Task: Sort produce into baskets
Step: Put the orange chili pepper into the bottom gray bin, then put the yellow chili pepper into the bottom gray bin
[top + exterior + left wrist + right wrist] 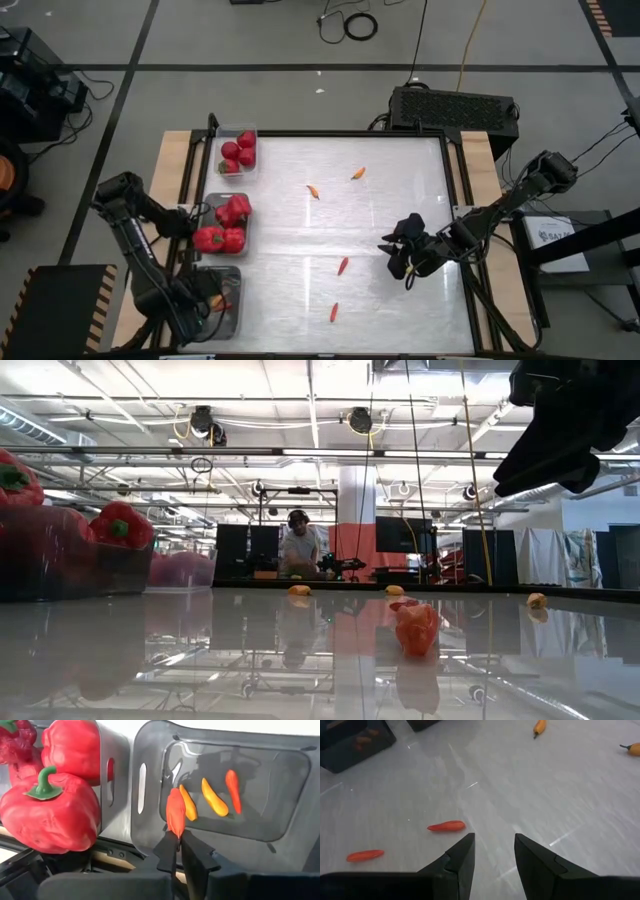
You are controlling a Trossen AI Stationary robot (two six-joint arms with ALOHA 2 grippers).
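My left gripper (179, 839) is at the table's near left corner (213, 300), shut on an orange-red chili pepper (175, 812) over the near grey tray (280, 827), where three more chilies (214, 797) lie. Red bell peppers (50, 812) fill the middle grey tray (212, 205). Tomatoes (240, 152) sit in the clear tray (222, 130). My right gripper (493, 851) is open and empty above the table's right half (405, 255). Loose chilies lie on the table (343, 265) (334, 311) (313, 191) (358, 173). My left gripper pinches the chili pepper by one end (176, 831) between its two fingertips. The rest of the chili sticks out beyond the fingertips. It is lifted clear, over the near grey tray's rim.
The white tabletop has a raised dark frame (452, 200). A black box (452, 108) stands beyond the far right corner. In the low view a chili (415, 628) lies close by, and a person (298, 550) stands in the room behind the table.
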